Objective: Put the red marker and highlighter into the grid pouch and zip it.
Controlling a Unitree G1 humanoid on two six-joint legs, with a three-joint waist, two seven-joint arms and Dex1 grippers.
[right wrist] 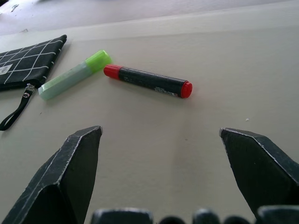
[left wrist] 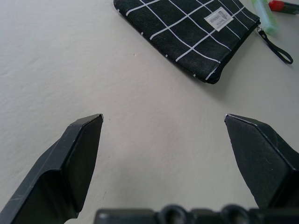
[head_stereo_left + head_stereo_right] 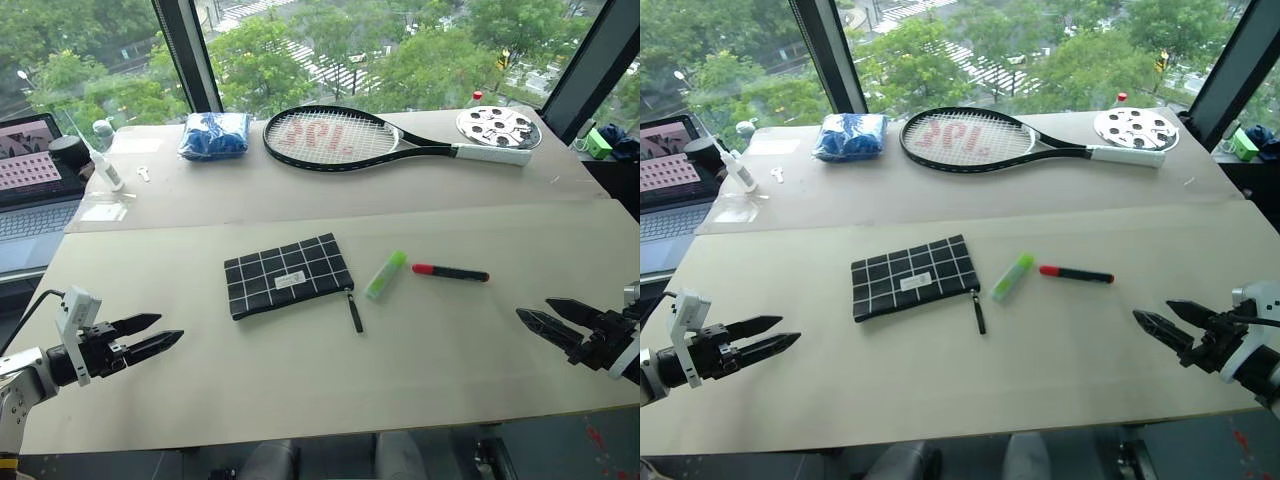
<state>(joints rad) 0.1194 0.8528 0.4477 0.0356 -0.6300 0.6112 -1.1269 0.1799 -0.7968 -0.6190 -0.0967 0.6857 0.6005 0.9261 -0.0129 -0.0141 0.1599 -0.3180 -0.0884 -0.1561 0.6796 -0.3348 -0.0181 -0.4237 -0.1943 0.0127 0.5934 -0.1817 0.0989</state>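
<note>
Both end effectors, left (image 3: 148, 335) and right (image 3: 550, 317), hover spread and empty over the bench (image 3: 300, 380), flanking the grid pouch (image 3: 287, 274), highlighter (image 3: 385, 274) and red marker (image 3: 450, 272) lying mid-bench, seemingly poised to begin.

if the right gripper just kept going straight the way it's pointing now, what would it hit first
Most likely the red marker: the open right gripper has it ahead between its fingers, with bare table in between. It tilts slightly down, so it might touch the table first; depth is hard to judge.
</note>
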